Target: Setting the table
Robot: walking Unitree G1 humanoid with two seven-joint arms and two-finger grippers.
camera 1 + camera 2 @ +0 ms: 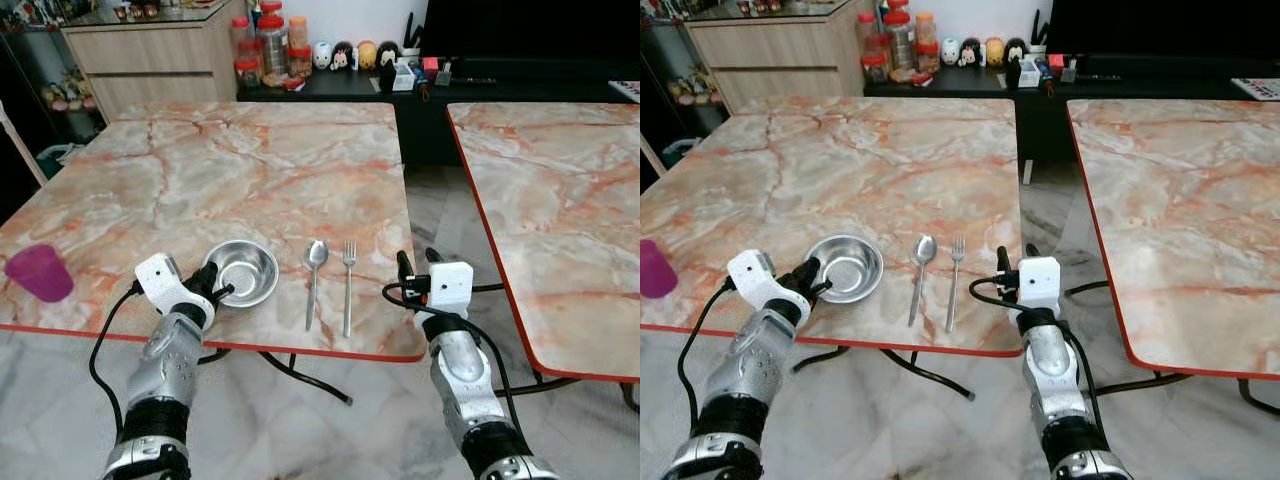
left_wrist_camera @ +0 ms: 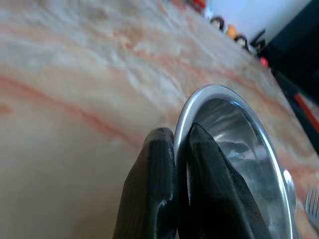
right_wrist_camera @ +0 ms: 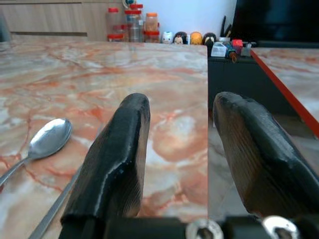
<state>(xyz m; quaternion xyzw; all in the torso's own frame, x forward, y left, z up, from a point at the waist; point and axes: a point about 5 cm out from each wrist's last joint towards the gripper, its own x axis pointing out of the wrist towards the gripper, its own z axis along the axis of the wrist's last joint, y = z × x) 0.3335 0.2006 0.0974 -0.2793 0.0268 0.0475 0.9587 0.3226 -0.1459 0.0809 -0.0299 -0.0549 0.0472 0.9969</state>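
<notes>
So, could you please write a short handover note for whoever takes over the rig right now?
Left gripper: shut on the near-left rim of the steel bowl, which sits on the marble table near its front edge.
Right gripper: open, holding nothing, at the table's front right corner.
Done: spoon and fork lie side by side right of the bowl, handles toward the robot.
Left: move the bowl; the purple cup at the far left edge probably still needs to join the setting.
</notes>
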